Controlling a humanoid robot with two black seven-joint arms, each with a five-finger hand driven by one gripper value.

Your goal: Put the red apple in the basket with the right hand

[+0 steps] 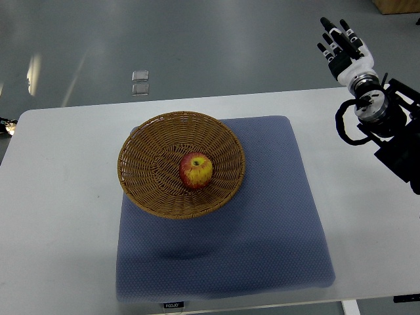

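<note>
A red and yellow apple [196,170] lies upright inside the round wicker basket [148,149], near its middle. The basket stands on the left part of a blue-grey cloth mat [262,216] on the white table. My right hand [338,42] is raised at the upper right, past the table's far edge, well away from the basket. Its fingers are stretched out and hold nothing. Its arm [387,125] comes in from the right edge. The left arm does not show.
The white table [59,216] spreads around the mat. A small dark object [6,125] sits at the table's far left edge. The grey floor beyond holds a small square plate [140,82].
</note>
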